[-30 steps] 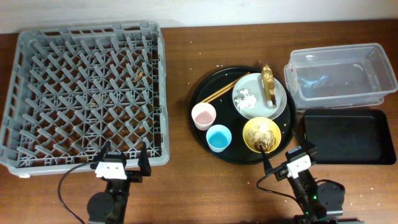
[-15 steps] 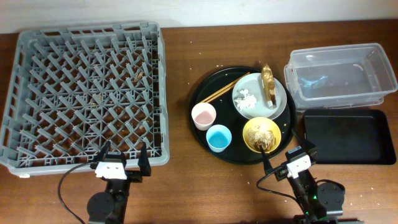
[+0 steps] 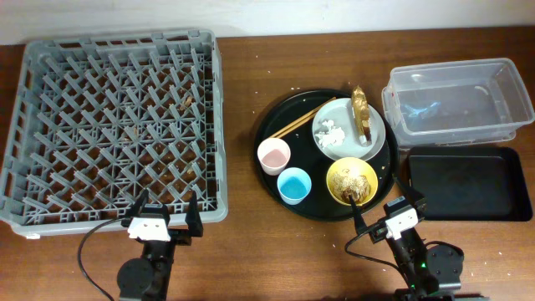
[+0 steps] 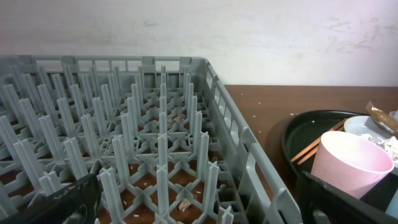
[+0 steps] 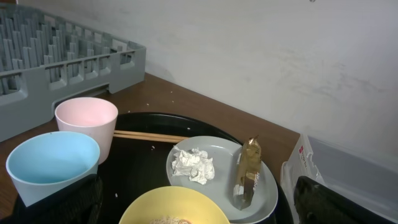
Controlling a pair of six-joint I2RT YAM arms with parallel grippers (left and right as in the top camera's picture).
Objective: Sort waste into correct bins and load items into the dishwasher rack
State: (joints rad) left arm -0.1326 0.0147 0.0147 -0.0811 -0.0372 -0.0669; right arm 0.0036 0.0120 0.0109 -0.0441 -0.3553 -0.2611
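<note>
A round black tray [image 3: 276,134] holds a pink cup [image 3: 273,155], a light-blue cup [image 3: 293,185], a yellow bowl [image 3: 351,181] with brown food bits, chopsticks [image 3: 304,119], and a grey-white plate [image 3: 378,142] bearing white paper scraps [image 3: 332,133] and a golden wrapper [image 3: 362,114]. The grey dishwasher rack [image 3: 25,125] lies left. The clear tub [image 3: 456,100] and shallow black tray [image 3: 468,186] lie right. My left gripper [image 3: 163,219] is open at the rack's front edge. My right gripper [image 3: 389,213] is open just in front of the bowl. The right wrist view shows the pink cup [image 5: 86,121], blue cup [image 5: 53,163], wrapper [image 5: 247,171] and scraps [image 5: 193,165].
Crumbs lie scattered in the rack floor [image 4: 184,203] and on the brown table. A pale wall stands behind the table. The rack's near corner [image 4: 261,180] is close to my left gripper.
</note>
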